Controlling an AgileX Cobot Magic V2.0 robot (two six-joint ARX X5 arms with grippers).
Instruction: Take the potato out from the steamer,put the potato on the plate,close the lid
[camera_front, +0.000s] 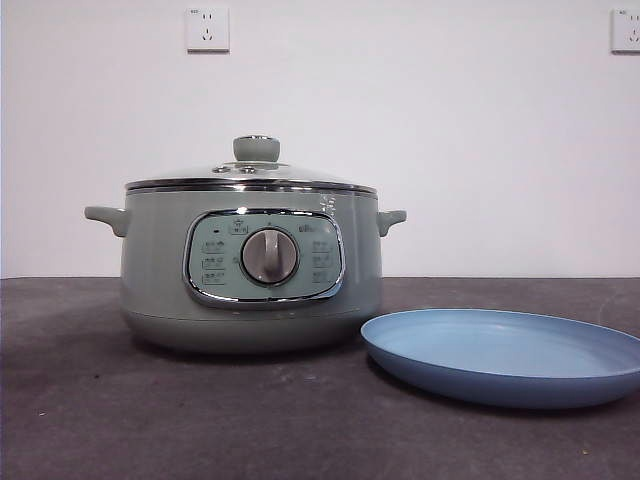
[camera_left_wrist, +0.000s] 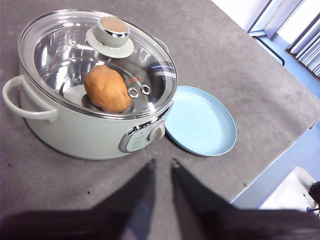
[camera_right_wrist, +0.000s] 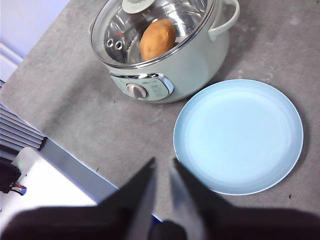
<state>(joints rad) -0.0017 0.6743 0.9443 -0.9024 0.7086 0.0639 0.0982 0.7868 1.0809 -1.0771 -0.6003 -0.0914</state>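
Note:
The sage-green steamer (camera_front: 155, 270) stands on the dark table with its glass lid (camera_front: 250, 172) shut on top. In the front view the potato is hidden. Both wrist views show the orange-brown potato (camera_left_wrist: 106, 89) (camera_right_wrist: 157, 39) lying inside under the lid (camera_left_wrist: 60, 45). The light-blue plate (camera_front: 500, 350) lies bare on the table right beside the steamer. My left gripper (camera_left_wrist: 163, 162) hovers shut, high above the table on the steamer's dial side. My right gripper (camera_right_wrist: 163, 161) hangs shut, high above the plate's (camera_right_wrist: 240, 135) near rim. Neither holds anything.
Two wall sockets (camera_front: 207, 29) sit on the white wall behind. The table's edge (camera_left_wrist: 280, 150) runs close past the plate (camera_left_wrist: 200, 122). A white unit (camera_right_wrist: 45, 185) stands off the table's front edge.

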